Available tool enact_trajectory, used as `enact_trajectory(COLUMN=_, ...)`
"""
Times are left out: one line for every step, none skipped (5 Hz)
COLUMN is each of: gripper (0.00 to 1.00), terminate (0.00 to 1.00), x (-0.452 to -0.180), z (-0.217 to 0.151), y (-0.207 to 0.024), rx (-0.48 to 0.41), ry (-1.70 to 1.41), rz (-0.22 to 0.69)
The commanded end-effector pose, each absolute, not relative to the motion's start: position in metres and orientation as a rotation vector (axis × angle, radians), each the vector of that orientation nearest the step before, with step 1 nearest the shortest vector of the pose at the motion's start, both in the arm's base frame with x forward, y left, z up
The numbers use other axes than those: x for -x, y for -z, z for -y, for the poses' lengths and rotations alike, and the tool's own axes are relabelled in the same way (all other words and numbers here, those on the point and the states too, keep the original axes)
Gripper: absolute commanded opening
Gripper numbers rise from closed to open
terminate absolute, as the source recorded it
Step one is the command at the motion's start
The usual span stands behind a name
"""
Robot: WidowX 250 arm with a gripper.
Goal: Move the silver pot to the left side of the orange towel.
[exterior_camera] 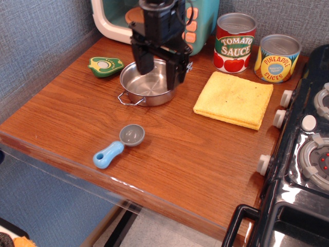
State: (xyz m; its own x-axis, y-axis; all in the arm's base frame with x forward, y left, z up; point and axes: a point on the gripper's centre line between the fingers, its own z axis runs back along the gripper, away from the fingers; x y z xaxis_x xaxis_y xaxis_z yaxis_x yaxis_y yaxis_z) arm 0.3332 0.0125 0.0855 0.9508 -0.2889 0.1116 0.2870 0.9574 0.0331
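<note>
The silver pot (146, 86) stands on the wooden counter, to the left of the orange towel (234, 99), with a gap between them. One wire loop handle sticks out at its front left. My black gripper (158, 68) hangs open above the pot, its two fingers spread wide and holding nothing. One finger (144, 60) is over the pot's left part and the other over its right rim. The towel lies flat and folded.
A green avocado-shaped toy (105, 66) lies left of the pot. A grey scoop with blue handle (119, 145) lies near the front. Tomato sauce (234, 42) and pineapple (277, 57) cans stand behind the towel. A toy microwave (115, 18) is at the back, a stove (307, 154) at right.
</note>
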Motion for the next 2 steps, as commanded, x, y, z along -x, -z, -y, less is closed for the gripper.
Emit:
enact_trajectory(gripper=1.00, terminate=0.00, x=-0.3119, z=-0.0190, y=-0.0987, rx=-0.039, ry=0.280, rz=0.143)
enact_trajectory(gripper=1.00, terminate=1.00, x=-0.3119, z=-0.0190, y=-0.0987, rx=-0.039, ry=0.280, rz=0.143)
